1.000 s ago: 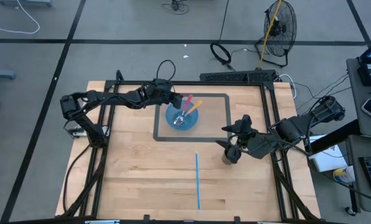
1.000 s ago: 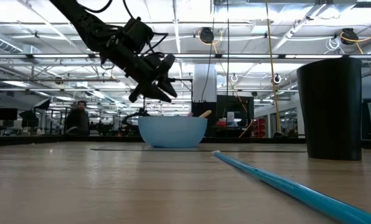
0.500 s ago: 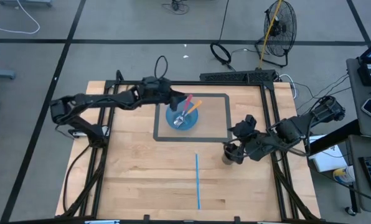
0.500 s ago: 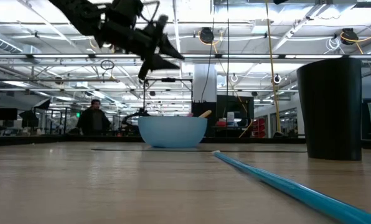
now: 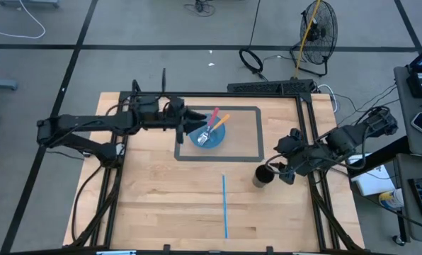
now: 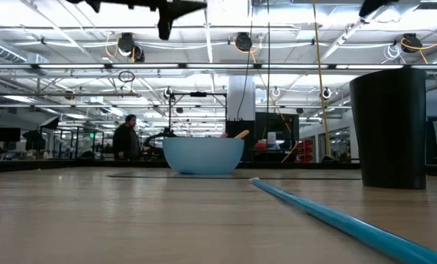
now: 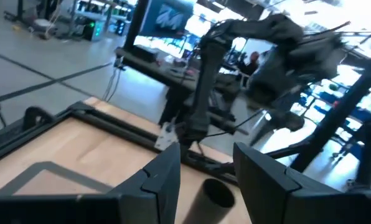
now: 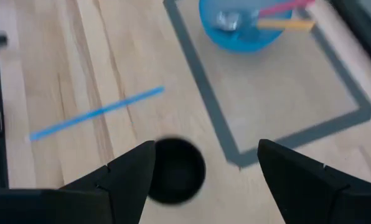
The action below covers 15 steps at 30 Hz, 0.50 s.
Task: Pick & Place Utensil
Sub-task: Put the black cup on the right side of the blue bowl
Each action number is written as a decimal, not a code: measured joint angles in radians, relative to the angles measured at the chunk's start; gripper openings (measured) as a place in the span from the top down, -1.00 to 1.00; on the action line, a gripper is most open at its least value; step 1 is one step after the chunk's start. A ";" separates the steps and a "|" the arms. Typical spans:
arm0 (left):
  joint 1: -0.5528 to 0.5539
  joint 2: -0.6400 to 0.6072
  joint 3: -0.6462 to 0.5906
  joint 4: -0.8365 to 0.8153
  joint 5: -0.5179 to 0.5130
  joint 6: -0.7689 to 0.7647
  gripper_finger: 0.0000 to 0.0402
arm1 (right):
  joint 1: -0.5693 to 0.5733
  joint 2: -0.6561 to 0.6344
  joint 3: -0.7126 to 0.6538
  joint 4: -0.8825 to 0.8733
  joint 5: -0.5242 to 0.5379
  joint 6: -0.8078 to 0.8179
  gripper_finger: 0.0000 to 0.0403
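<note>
utensils (image 5: 212,125): pink and orange handles, both lying in the bowl, leaning out over its far rim. None held.
bowl (image 5: 207,134): blue, inside the grey tape frame (image 5: 257,134); just ahead of the left gripper's tips, low against it. Likely the pick source.
cup (image 5: 262,176): black, upright, outside the frame's corner, directly under and ahead of the right gripper. Likely the drop target, which would explain why that arm parks over it.
left gripper (image 5: 191,123): raised high beside the bowl, fingers parted about halfway, nothing between them. Wrist view looks level across the desk, so it isn't aimed down into the bowl.
right gripper (image 8: 201,163): spread wide, empty, hovering above the cup; cup mouth sits between its fingers in its wrist view.
blue rod (image 5: 224,205): lying loose on the desk (image 5: 154,205), near side of the cup, well apart from both grippers.
status: my read, no utensil moved to the cup yet; pick not started.
risk: handles crossed in the bowl, a grab may drag two.
</note>
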 joint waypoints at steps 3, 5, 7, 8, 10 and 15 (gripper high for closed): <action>-0.051 -0.022 0.000 0.008 -0.028 0.001 0.24 | -0.023 -0.028 -0.084 0.037 -0.078 -0.009 -0.38; -0.084 -0.032 0.000 0.007 -0.035 0.001 0.24 | -0.042 -0.048 -0.149 0.082 -0.120 -0.015 -0.38; -0.113 -0.037 0.000 0.008 -0.039 0.001 0.24 | -0.057 -0.071 -0.217 0.144 -0.157 -0.027 -0.38; -0.128 -0.038 0.000 0.009 -0.040 0.001 0.24 | -0.066 -0.082 -0.250 0.176 -0.171 -0.030 -0.38; -0.156 -0.037 0.000 0.004 -0.042 0.000 0.24 | -0.089 -0.105 -0.312 0.223 -0.200 -0.033 -0.38; -0.221 -0.037 0.000 -0.027 -0.042 -0.003 0.24 | -0.149 -0.139 -0.454 0.359 -0.265 -0.021 -0.38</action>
